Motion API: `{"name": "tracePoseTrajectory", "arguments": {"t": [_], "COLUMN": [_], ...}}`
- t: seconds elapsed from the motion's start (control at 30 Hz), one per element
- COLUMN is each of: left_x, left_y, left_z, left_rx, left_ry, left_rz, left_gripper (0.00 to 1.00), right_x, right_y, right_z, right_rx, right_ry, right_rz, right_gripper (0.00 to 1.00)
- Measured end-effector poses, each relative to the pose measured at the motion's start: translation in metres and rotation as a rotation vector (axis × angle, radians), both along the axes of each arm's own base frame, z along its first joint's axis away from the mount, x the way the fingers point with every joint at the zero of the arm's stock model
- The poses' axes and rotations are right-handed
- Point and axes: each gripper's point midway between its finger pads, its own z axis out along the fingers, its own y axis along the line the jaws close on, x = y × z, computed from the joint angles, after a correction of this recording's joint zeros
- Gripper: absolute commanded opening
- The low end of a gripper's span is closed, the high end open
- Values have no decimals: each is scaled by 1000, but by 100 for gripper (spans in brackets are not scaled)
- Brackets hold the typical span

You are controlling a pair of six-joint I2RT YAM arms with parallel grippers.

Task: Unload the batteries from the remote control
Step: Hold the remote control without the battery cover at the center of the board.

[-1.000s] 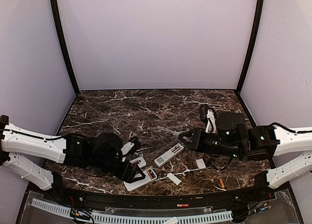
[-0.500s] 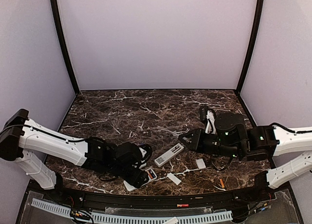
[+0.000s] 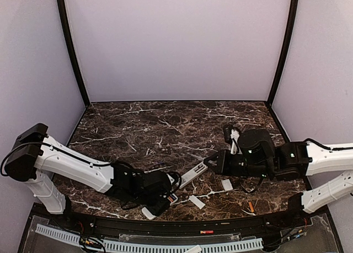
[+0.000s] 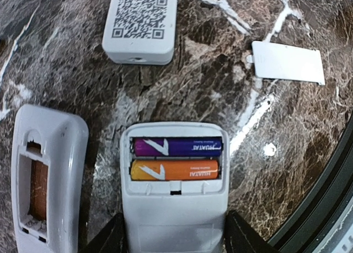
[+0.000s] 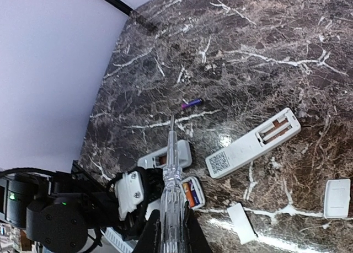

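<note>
While the left gripper [image 4: 174, 239] sits low over the loaded remote [image 4: 174, 209], its fingers [image 4: 105, 242] stand one on each side of the body. They are parted to about its width, and I cannot tell whether they are clamped on it or only just beside it. Directly ahead of those fingers, in the open bay, lie the batteries [image 4: 176, 158]: a purple cell [image 4: 177, 147] on the far side and an orange cell [image 4: 175, 169] on the near side, side by side. Their long axes run across the remote, parallel to the line between the two fingers (so a straight reach forward meets them broadside, not end-on). This remote lies near the front edge of the marble surface [image 3: 165, 120], a little left of its middle.

The right gripper [image 5: 171, 236] is clenched on a thin clear tool [image 5: 172, 165] that points leftward across the surface. A loose purple battery [image 5: 191, 103] lies just beyond its tip. From this gripper the loaded remote lies to the left and toward the front edge, with the QR-labelled remote [image 3: 193, 175] between them.

The left arm is plainly the nearer one. As I judge it, prying a cell out calls for the tool tip to come in at one end of a cell, along the remote's width.
</note>
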Motion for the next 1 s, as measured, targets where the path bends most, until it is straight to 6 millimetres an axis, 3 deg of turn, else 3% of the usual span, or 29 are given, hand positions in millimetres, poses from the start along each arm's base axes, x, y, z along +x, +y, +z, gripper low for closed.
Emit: {"name": "tracePoseTrajectory", "arguments": {"t": [0.13, 0.4, 0.6, 1.0], "left_x": [0, -3, -7, -10], "left_y": [0, -2, -5, -8], "left_z": [-2, -2, -2, -2], "left_rx": [17, 2, -7, -11], "left_ry": [-16, -52, -72, -90], "left_rz": [-29, -134, -233, -304], "left_gripper": [47, 42, 41, 39], "right_x": [-4, -34, -52, -52], "right_y": [-3, 5, 21, 53], "right_z": [-27, -75, -89, -104], "right_rx": [-113, -310, -321, -331], "right_ry": [40, 135, 186, 234], "right_rz": [64, 308, 458, 520], "right_gripper": [0, 0, 0, 0]}}
